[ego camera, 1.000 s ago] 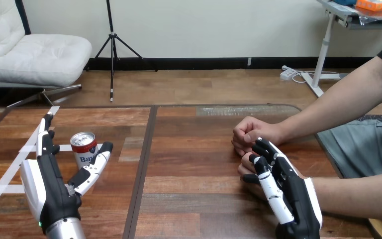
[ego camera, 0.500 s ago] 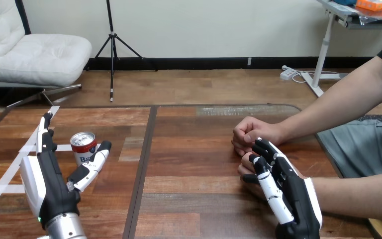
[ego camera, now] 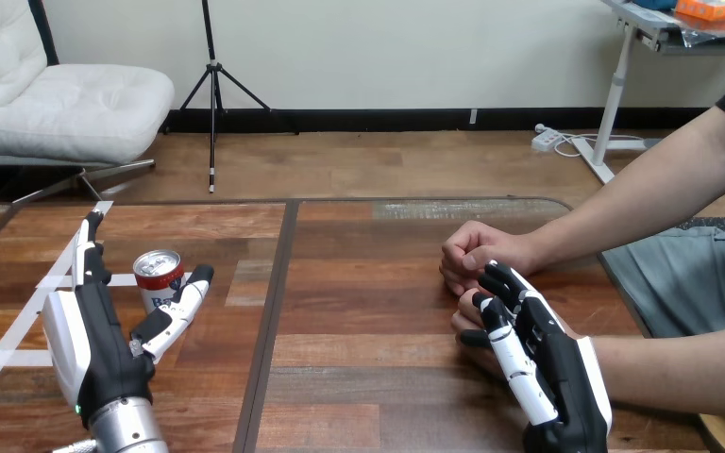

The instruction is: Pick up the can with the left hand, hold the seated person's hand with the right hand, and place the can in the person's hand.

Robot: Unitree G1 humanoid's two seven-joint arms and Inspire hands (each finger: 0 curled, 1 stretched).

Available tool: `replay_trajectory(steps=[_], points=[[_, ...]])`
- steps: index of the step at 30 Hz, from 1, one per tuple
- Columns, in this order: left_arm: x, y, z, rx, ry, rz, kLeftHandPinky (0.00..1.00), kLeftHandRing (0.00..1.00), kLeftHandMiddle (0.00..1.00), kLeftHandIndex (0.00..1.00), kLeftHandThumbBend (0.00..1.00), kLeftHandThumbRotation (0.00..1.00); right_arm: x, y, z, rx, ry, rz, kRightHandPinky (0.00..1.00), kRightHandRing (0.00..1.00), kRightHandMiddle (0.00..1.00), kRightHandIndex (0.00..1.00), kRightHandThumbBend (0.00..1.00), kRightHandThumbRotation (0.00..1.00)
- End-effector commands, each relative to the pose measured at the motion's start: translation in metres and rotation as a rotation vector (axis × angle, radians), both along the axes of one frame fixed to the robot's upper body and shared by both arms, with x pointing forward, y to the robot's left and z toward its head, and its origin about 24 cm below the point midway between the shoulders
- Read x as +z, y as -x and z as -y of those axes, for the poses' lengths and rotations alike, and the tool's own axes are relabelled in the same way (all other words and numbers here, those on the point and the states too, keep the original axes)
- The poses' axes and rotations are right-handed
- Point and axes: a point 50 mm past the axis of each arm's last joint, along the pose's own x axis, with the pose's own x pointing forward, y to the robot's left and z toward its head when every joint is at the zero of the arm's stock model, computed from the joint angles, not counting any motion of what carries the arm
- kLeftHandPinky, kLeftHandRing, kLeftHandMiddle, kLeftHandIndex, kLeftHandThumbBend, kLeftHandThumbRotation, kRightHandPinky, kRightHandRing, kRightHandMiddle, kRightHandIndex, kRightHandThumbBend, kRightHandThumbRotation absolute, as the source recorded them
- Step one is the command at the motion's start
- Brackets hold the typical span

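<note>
- The can stands upright at the table's left, just beyond our left hand's palm. It sits inside that hand's wide-spread span, not yet gripped.
- Our right hand is over the person's hand at the near right; we cannot tell whether it grips.
- Since a second ago, the left hand has shifted only slightly; the can is unmoved.

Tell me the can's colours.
The can has a red upper band, a white lower body and a silver top; head view.

Red-and-white can, brown wooden table, white tape
</note>
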Motion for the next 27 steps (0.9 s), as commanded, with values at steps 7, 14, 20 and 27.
replay_trajectory(steps=[7, 14, 20, 27], points=[[0.018, -0.025, 0.001, -0.023, -0.030, 0.045, 0.81, 0.89, 0.93, 0.91, 0.76, 0.21, 0.017, -0.016, -0.002, 0.006, -0.009, 0.089, 0.77, 0.86, 0.88, 0.87, 0.53, 0.65], [0.018, -0.029, 0.001, -0.026, -0.039, 0.032, 0.79, 0.89, 0.92, 0.91, 0.76, 0.20, 0.017, -0.017, -0.002, 0.009, -0.003, 0.093, 0.77, 0.86, 0.88, 0.86, 0.53, 0.65], [0.018, -0.032, 0.002, -0.030, -0.043, 0.021, 0.79, 0.89, 0.92, 0.91, 0.76, 0.20, 0.017, -0.016, -0.001, 0.010, -0.003, 0.094, 0.78, 0.86, 0.88, 0.86, 0.53, 0.66], [0.017, -0.035, 0.003, -0.034, -0.050, 0.001, 0.80, 0.90, 0.93, 0.91, 0.75, 0.20, 0.017, -0.016, -0.001, 0.009, -0.011, 0.090, 0.77, 0.86, 0.88, 0.86, 0.54, 0.66]])
